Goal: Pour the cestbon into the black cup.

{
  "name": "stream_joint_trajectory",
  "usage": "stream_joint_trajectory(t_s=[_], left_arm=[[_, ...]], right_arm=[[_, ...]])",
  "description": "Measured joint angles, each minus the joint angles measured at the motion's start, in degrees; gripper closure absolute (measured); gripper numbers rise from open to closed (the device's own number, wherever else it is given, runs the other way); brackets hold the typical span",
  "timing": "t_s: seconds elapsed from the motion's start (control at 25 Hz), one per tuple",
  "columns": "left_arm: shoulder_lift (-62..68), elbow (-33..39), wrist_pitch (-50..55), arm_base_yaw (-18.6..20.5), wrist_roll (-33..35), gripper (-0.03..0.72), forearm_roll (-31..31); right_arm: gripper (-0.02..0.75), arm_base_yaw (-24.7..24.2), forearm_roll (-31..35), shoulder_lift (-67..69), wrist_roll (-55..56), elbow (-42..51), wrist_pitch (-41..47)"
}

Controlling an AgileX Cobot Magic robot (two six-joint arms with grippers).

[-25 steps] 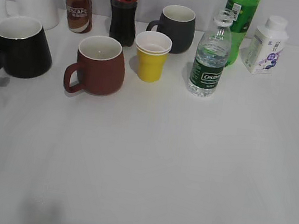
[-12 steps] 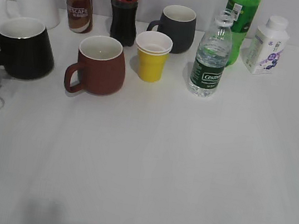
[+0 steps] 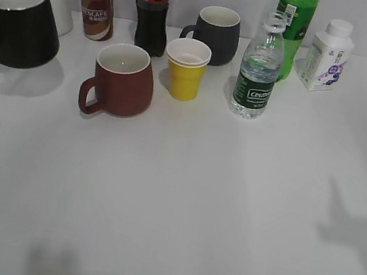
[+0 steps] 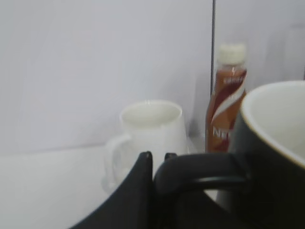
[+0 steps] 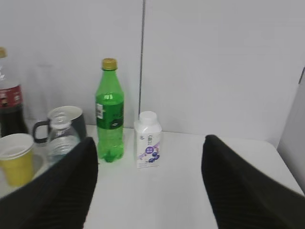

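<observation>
The near half of the counter [image 3: 176, 233] lies bare, so there is wide room to come in from the front. The cestbon [image 3: 258, 69] has open counter to its front and right; close behind it stands the green soda bottle [image 3: 294, 26], with the white milk bottle [image 3: 327, 55] to the right and the yellow cup [image 3: 186, 69] to the left. The reddish-brown mug [image 3: 119, 79] stands between it and the black cup [image 3: 17, 23].
</observation>
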Motion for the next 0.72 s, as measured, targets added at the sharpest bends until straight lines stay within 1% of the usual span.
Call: stream_joint_trajectory(t_s=[0.12, 0.2, 0.32, 0.4, 0.44, 0.52, 0.64, 0.72], left_arm=[[-3.5, 0.2, 1.7, 0.0, -0.1, 0.652, 0.5], [-5.6, 0.3, 3.3, 0.0, -0.1, 0.652, 1.0], [-8.2, 0.5, 5.0, 0.0, -0.1, 0.652, 1.8], [-9.5, 0.5, 6.0, 0.0, -0.1, 0.653, 2.0], [-10.2, 0.5, 6.4, 0.0, -0.1, 0.652, 2.0], [-11.2, 0.6, 6.7, 0.0, -0.1, 0.652, 2.1], [-12.6, 1.1, 6.9, 0.0, -0.1, 0.652, 2.6], [-13.6, 1.9, 7.3, 0.0, -0.1, 0.652, 2.9]], right_arm=[[0.234, 0.5, 1.6, 11.7, -0.8, 0.0, -8.1], [0.237, 2.3, 2.2, 18.6, -0.9, 0.1, -13.7], [0.237, 8.9, 2.0, 28.4, -0.6, 0.4, -24.1], [0.238, 14.6, 1.4, 34.2, 1.0, 1.0, -32.6], [0.238, 17.2, 0.7, 37.1, 1.9, 1.3, -35.3], [0.238, 20.9, -0.4, 44.8, 3.7, 1.9, -39.1], [0.224, 23.4, -2.0, 56.0, 7.5, 2.2, -45.1], [0.17, 23.6, -4.4, 62.1, 12.0, 2.2, -49.9]])
